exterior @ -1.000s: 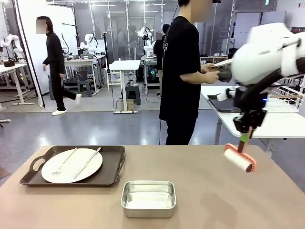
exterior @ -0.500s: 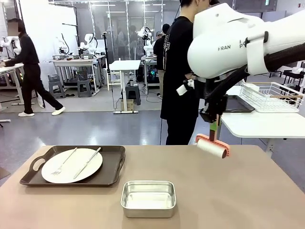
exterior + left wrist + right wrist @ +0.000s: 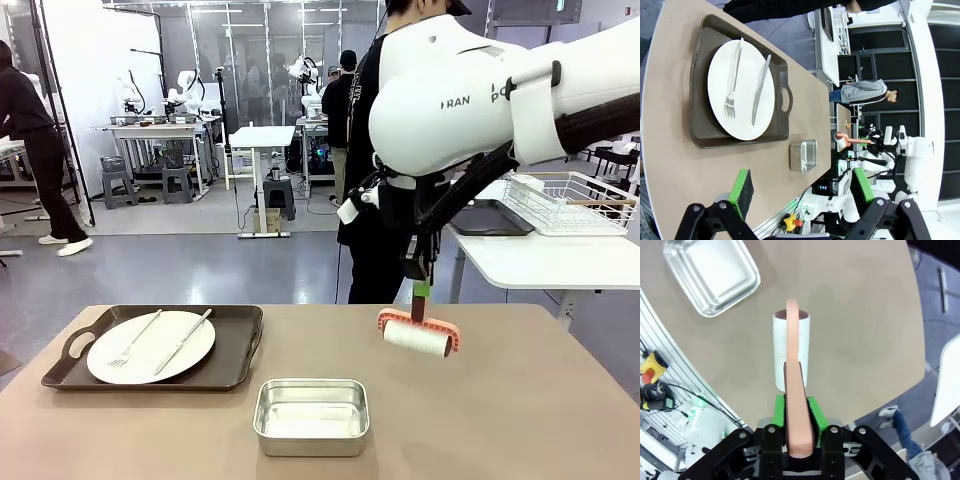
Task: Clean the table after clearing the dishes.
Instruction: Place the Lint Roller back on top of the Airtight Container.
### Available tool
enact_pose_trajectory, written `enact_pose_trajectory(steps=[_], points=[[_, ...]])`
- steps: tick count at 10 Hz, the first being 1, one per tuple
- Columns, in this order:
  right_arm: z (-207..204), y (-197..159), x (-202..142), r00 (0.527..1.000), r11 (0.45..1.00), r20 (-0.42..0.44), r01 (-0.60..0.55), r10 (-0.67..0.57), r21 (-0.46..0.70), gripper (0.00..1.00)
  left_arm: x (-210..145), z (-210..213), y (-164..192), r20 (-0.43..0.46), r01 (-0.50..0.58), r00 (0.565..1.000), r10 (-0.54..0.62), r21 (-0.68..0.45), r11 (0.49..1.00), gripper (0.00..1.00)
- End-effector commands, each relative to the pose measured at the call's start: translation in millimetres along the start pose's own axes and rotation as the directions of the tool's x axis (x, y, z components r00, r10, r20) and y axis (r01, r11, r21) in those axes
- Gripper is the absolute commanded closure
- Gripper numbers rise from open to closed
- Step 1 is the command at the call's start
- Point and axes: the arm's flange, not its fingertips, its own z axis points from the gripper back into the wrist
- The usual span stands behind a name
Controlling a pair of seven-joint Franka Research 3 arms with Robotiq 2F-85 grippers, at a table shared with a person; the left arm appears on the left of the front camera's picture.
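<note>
A white plate (image 3: 150, 345) with fork and knife lies on its dark tray (image 3: 240, 345) on the table (image 3: 500, 420), left of the steel pan (image 3: 311, 441). Beyond the pan's right side, the right gripper (image 3: 419, 288) is clamped on a lint roller (image 3: 418, 338) by its handle, and the left gripper (image 3: 802, 185) gapes empty. Rolling with tray and pan uncleared could knock either aside; the tray's long axis runs side to side, the cutlery slanting near-left to far-right.

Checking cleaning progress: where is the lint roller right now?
In the front view the lint roller hangs from the right claw over the table, right of centre, beyond the steel pan.
</note>
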Motion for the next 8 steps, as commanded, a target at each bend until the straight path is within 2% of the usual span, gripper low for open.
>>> enact_pose_trajectory(steps=[1,2,5,6,7,8], points=[[6.7,18.3,-27.2,0.991,0.977,0.086,0.120,-0.106,-0.174,0.77,-0.9,2.6,-0.4,0.004,0.012,1.000,-0.012,-0.004,1.000,0.00],[0.0,0.0,0.0,1.000,1.000,0.000,0.000,0.000,0.000,0.77,-0.9,2.6,-0.4,0.004,0.012,1.000,-0.012,-0.004,1.000,0.00],[0.0,0.0,0.0,1.000,1.000,0.000,0.000,0.000,0.000,0.77,-0.9,2.6,-0.4,0.004,0.012,1.000,-0.012,-0.004,1.000,0.00],[-3.3,4.3,-4.7,1.000,0.999,0.008,0.018,-0.018,-0.036,0.77,-0.9,2.6,-0.4,0.004,0.012,1.000,-0.012,-0.004,1.000,0.00],[-2.5,5.2,6.3,0.984,0.986,0.077,-0.153,0.158,-0.068,0.77,-0.9,2.6,-0.4,0.004,0.012,1.000,-0.012,-0.004,1.000,0.00],[1.5,8.1,18.4,0.961,0.966,0.110,-0.247,0.254,-0.071,0.77,-0.9,2.6,-0.4,0.004,0.012,1.000,-0.012,-0.004,1.000,0.00]])
